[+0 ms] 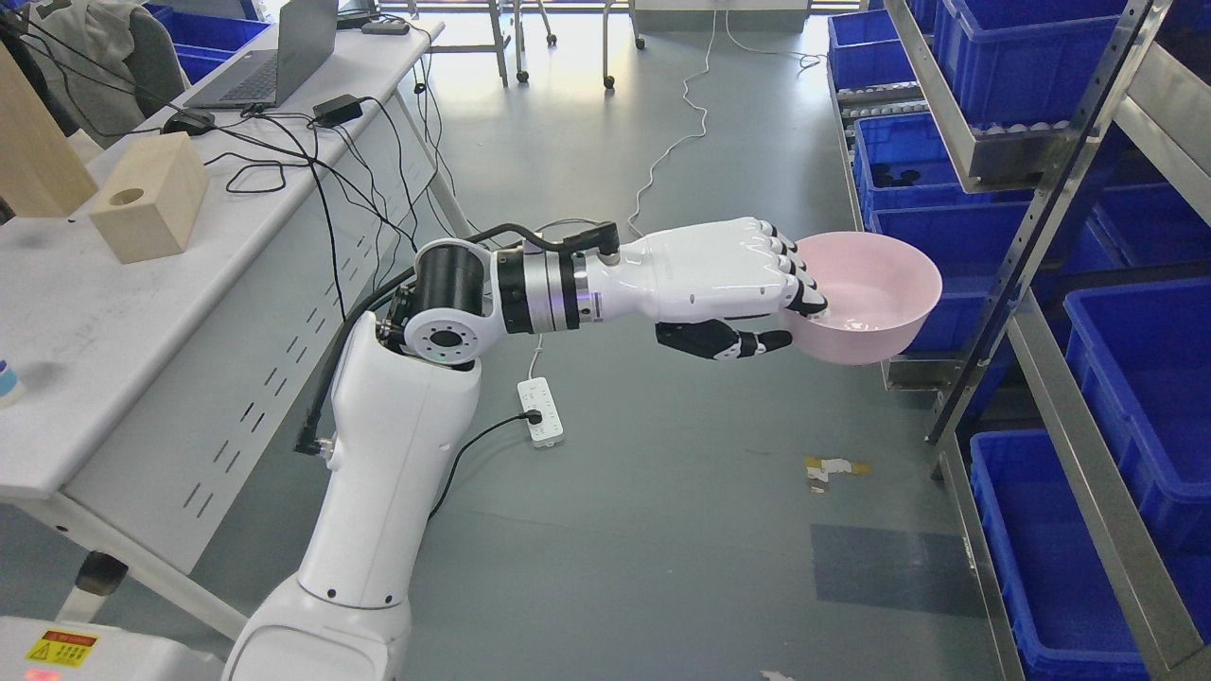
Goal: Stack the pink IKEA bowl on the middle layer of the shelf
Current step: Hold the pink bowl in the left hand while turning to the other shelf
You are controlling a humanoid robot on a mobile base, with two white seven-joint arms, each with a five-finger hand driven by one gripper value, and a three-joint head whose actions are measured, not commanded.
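The pink bowl [875, 298] is smooth, glossy plastic, round and shallow, held up in the air right beside the metal shelf [1017, 236]. The left hand [728, 284] has its fingers [804, 288] hooked over the near rim, thumb underneath, gripping it. Blue bins [1135, 378] fill the shelf. On the white table [85, 331] sits a wooden block [151, 197]. A power strip [541, 411] lies on the floor.

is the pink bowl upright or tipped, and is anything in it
Roughly upright and empty: the pink bowl opens upward, only bare pink inside. The left hand grips its near rim.
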